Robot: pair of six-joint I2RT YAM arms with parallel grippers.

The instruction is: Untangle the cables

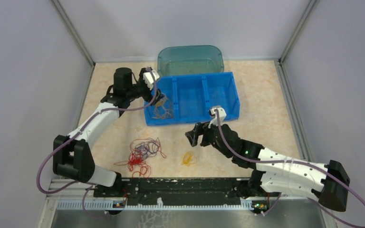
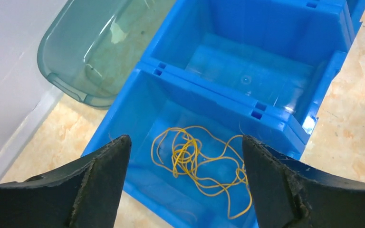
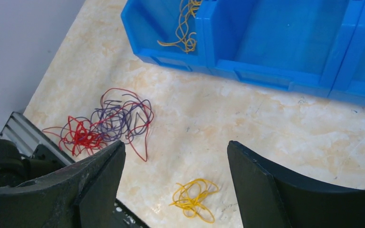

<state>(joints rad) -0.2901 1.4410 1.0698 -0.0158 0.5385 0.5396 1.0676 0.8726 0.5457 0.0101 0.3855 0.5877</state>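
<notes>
Two grippers are spread, both empty. The left gripper point(image 2: 185, 142) is held over a yellow cable point(image 2: 195, 161) in the left compartment of the bin point(image 2: 285, 123); under the right gripper point(image 3: 176, 147) a yellow coil point(image 3: 195, 199) is seen, a red-purple clump point(image 3: 104, 123) left of it.

Beige marbled tabletop point(image 1: 266, 137) carries a blue three-compartment bin point(image 1: 185, 118) toward the rear, with a teal translucent tub point(image 1: 190, 53) just behind it; nearer the front lie a red and purple cable tangle point(image 1: 141, 154) and, apart to its right, a small yellow cable clump point(image 1: 187, 158).
</notes>
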